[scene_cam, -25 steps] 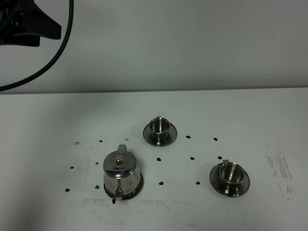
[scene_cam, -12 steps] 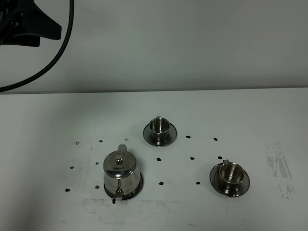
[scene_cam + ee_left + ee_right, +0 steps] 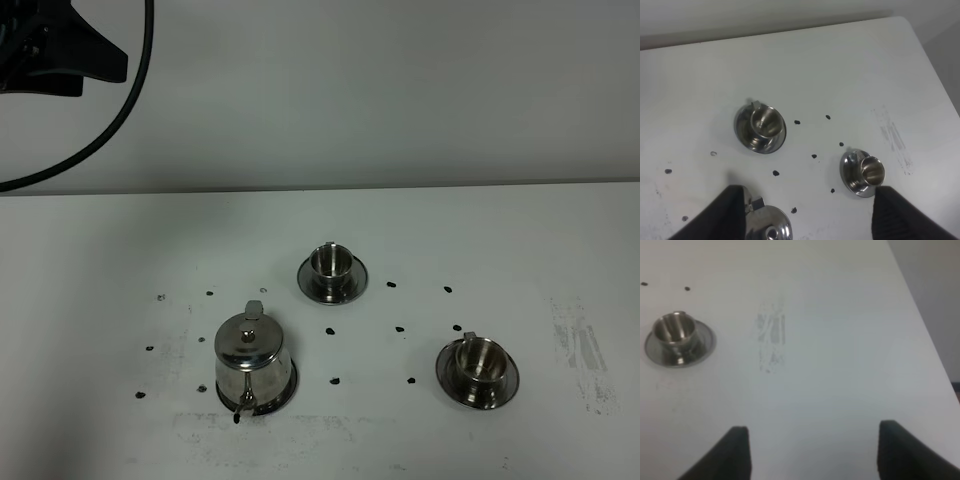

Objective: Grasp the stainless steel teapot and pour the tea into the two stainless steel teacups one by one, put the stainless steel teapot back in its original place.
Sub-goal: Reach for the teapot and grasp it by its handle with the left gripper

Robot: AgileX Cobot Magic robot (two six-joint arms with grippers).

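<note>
So the big white surface [image 3: 480, 240] looks all set up and, far as I can judge, the job hasn't started. The stainless steel teapot [image 3: 254, 358] is upright on its own round saucer [image 3: 290, 386], front left, with the lid on. Its spout points at the front edge and the handle is on the far side, so I reckon whoever grabs it has to reach over the lid. The far teacup [image 3: 331, 262] sits near the middle and the right teacup [image 3: 480, 358] is off to the right, each on its own little saucer. They're well apart from each other and from the pot, which probably leaves room to tip the spout over each one. The left fingers [image 3: 732, 210] are spread wide and empty, high up with the teapot's lid showing between them. The right fingers [image 3: 735, 452] are also wide apart and holding nothing, over bare surface near the right teacup. The little black dots [image 3: 399, 328] scattered around the pieces are maybe placement marks.
</note>
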